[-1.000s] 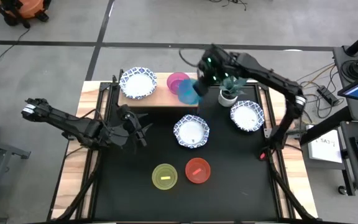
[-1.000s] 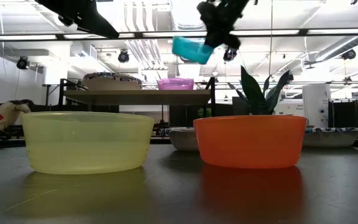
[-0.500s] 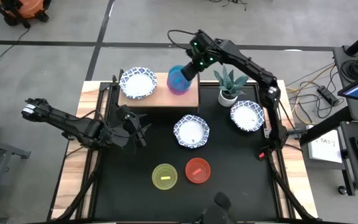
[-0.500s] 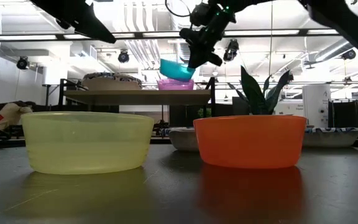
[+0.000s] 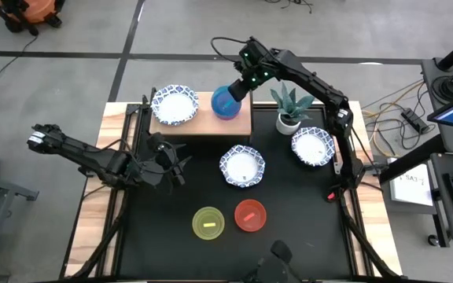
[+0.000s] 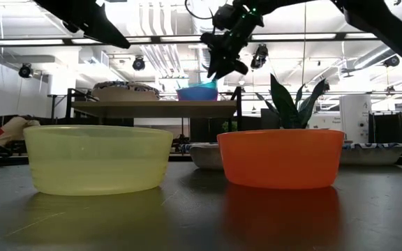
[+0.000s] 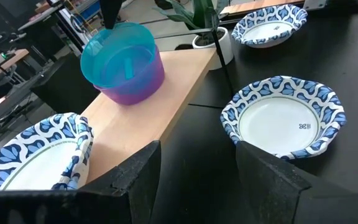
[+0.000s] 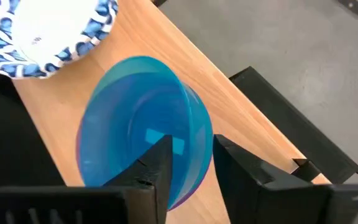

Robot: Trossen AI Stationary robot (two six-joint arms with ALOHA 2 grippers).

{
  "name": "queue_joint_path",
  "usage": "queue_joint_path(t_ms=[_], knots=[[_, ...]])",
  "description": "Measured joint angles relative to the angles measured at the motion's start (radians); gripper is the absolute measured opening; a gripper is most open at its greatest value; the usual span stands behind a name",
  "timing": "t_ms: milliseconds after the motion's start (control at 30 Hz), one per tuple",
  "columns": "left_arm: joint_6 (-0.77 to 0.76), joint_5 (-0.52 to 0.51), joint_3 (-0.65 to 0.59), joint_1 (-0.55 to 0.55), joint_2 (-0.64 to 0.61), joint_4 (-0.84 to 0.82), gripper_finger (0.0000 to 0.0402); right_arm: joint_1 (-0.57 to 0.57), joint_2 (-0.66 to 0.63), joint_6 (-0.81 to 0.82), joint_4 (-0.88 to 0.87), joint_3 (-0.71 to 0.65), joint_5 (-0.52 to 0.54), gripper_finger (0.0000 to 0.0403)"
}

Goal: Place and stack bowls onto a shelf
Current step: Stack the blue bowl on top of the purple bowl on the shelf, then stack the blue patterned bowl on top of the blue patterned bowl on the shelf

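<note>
The teal bowl (image 5: 225, 102) (image 8: 138, 118) sits nested in the purple bowl (image 7: 135, 93) on the light-wood shelf (image 5: 203, 123), at its right end. A white blue-rimmed bowl (image 5: 174, 105) rests on the shelf's left end. My right gripper (image 5: 239, 88) (image 8: 193, 165) hovers open just above the teal bowl's right rim, one finger over the inside and one outside. My left gripper (image 5: 178, 161) (image 7: 197, 162) waits open, high over the table near the shelf's front left.
Two more white blue-rimmed bowls (image 5: 242, 165) (image 5: 313, 146) stand on the black tabletop, with the yellow bowl (image 5: 208, 222) and the red bowl (image 5: 250, 215) near the front edge. A potted plant (image 5: 289, 116) stands right of the shelf, close under my right arm.
My right gripper has carried the teal bowl left and toward the far edge, from beside the purple bowl to over it. In the last half second the teal bowl has dropped from a tilted, raised position into the purple bowl, while the gripper stayed at about the same height.
</note>
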Motion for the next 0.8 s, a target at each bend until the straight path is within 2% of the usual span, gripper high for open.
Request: queue_joint_path(t_ms=[200, 567, 800], knots=[[0.000, 0.000, 0.000, 0.000, 0.000, 0.001, 0.0192, 0.000, -0.028, -0.020, 0.025, 0.000, 0.037, 0.0112], [0.000, 0.000, 0.000, 0.000, 0.000, 0.002, 0.0192, 0.005, 0.004, -0.060, 0.024, -0.013, 0.053, 0.0029], [0.000, 0.000, 0.000, 0.000, 0.000, 0.002, 0.0192, 0.007, 0.005, -0.064, 0.024, -0.011, 0.053, 0.0010]])
